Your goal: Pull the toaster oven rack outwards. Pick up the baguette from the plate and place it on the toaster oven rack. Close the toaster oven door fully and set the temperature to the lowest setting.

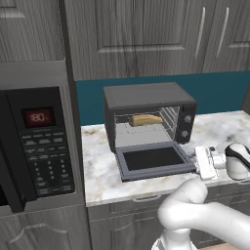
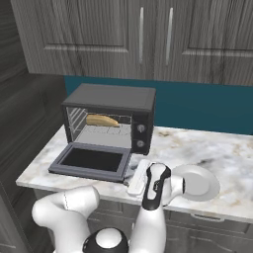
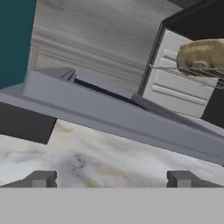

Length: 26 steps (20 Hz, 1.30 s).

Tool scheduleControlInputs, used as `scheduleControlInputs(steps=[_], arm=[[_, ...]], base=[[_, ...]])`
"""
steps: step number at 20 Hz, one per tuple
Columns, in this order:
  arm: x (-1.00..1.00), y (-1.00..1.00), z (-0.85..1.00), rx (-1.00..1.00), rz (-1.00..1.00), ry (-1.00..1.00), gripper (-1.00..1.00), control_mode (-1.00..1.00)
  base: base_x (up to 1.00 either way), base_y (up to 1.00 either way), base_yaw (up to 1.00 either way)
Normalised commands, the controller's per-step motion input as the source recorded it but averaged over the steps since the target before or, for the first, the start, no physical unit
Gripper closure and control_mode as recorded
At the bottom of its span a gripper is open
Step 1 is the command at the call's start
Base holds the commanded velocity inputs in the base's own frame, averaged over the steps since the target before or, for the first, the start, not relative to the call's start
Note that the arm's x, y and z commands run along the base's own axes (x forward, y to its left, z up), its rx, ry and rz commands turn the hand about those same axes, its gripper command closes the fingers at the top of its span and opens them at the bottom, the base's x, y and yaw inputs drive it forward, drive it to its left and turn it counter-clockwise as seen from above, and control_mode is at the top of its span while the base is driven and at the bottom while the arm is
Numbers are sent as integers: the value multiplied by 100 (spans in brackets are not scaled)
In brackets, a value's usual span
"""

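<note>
The fingers (image 3: 109, 178) stand spread wide and empty, low over the marble bench (image 2: 197, 143), just off the right front corner of the dropped toaster oven door (image 2: 91, 160). The baguette (image 1: 145, 119) lies ahead of the fingers and above them, on the toaster oven rack (image 3: 188, 72) inside the toaster oven (image 1: 149, 95); the plate (image 2: 195, 182) sits bare on the bench, close to the right of the hand.

Judging from this, the door is the next job, and the risks sit there. Coming up under the door's side edge rather than its front lip could let the fingers skid off, leaving it half shut. If the rack stands proud of the cavity (its front edge is hard to place from here), the rising door may jam on it or jolt the bread off. Pushing too hard could shove the whole oven back along the bench. A swing toward the knobs (image 2: 141, 136) beyond the door could turn the wrong one, since the two sit stacked close together.

Count: one toaster oven, one door, one rack, one baguette, one plate, two knobs, one microwave (image 1: 34, 146) to the left of the oven.
</note>
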Motion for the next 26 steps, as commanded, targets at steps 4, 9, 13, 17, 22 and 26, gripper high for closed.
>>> scheduleControlInputs(steps=[4,9,13,17,22,26], arm=[[0,78,-44,12,-2,-2,-100,-100],[0,68,-22,24,-11,-10,-100,-100],[0,55,-20,29,-19,-8,-100,-100],[0,49,-9,30,-20,-2,-100,-100],[0,58,0,29,-23,0,-100,-100],[0,64,4,27,-23,0,-100,-100]], base=[[0,0,0],[0,0,0],[0,0,0],[0,0,0],[0,0,0],[0,0,0]])
